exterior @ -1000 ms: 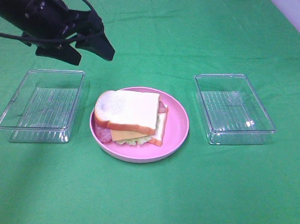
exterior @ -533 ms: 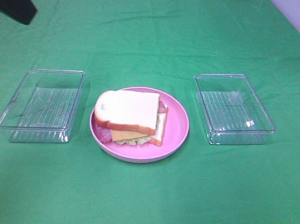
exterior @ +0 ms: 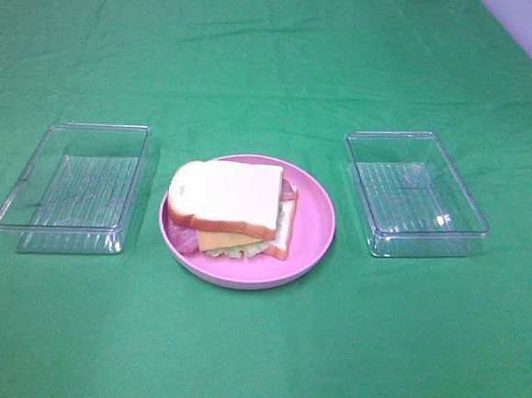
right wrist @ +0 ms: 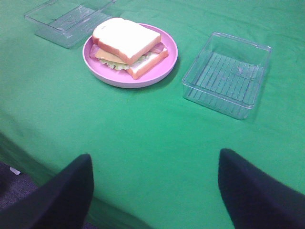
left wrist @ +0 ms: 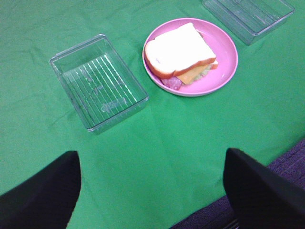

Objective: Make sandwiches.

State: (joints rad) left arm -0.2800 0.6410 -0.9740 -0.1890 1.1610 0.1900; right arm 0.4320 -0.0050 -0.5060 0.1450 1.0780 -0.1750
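Note:
A stacked sandwich (exterior: 233,207) sits on a round pink plate (exterior: 314,226) in the middle of the green cloth. Its top is a white bread slice with orange-brown crust. Yellow cheese, pale green lettuce and pink-red bacon peek out above the bottom slice. It also shows in the left wrist view (left wrist: 181,55) and the right wrist view (right wrist: 127,44). Neither arm shows in the exterior high view. My left gripper (left wrist: 151,191) is open and empty, held high and back from the plate near the table's edge. My right gripper (right wrist: 155,191) is likewise open and empty.
A clear rectangular plastic tray (exterior: 75,187) stands empty left of the plate. A second clear tray (exterior: 414,193) stands empty right of it. The table's front edge and dark floor show in the wrist views (left wrist: 286,162).
The left arm, which hung over the far left of the table above the left tray, has pulled back out of the exterior high view. The sandwich and trays have not moved.

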